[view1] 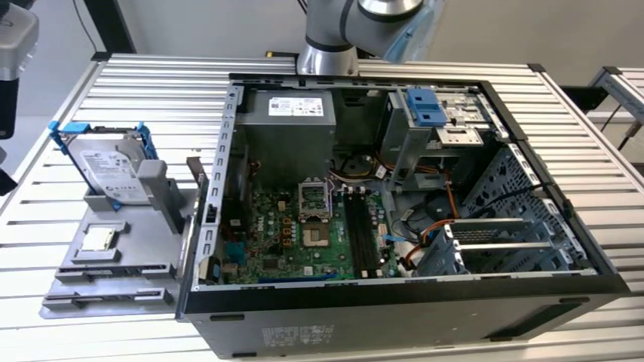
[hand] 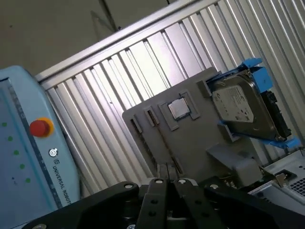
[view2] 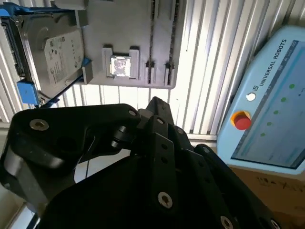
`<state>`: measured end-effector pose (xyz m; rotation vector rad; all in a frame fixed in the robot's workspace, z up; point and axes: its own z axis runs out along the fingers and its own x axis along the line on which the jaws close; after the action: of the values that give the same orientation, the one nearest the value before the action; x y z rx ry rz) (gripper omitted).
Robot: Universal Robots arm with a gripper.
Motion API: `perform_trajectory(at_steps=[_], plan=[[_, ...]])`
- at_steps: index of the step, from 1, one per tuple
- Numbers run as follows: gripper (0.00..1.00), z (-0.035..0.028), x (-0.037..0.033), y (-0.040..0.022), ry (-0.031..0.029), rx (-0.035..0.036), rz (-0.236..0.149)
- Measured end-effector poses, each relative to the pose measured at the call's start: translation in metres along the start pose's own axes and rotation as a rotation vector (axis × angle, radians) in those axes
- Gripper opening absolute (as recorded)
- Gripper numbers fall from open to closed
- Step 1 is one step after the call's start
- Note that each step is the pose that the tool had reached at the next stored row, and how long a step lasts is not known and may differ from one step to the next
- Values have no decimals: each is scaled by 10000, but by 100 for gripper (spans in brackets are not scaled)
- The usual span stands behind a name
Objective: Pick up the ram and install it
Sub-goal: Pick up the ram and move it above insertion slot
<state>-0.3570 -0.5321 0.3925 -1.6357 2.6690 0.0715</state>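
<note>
Black fingers [hand: 155,193] of the gripper [hand: 167,180] meet tip to tip in both wrist views, with nothing seen between them, well above the ribbed counter [view1: 121,83]. Beyond them lies a grey tray [hand: 190,143], near the counter's edge on the exterior view's left. It carries two long grooves, a square chip [hand: 179,109] and a hard drive [hand: 240,107] in a blue bracket. Just beside the tray, mid-counter, stands the open computer case [view1: 403,317]. Where the ram sits I cannot tell.

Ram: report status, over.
Claw clear of the gray tray, facing it. Ram not in the board slots; they look bare. Hard drive stands on that tray.
</note>
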Motion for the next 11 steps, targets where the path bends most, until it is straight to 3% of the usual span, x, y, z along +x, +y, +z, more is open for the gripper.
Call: perform_trajectory(at_steps=[2,6,8,11], plan=[[0,1,0,0,-94,198,-475],[0,0,0,0,-202,432,-1213],[0,-1,0,-1,-230,485,-1629],[0,1,0,1,-231,467,-2225]])
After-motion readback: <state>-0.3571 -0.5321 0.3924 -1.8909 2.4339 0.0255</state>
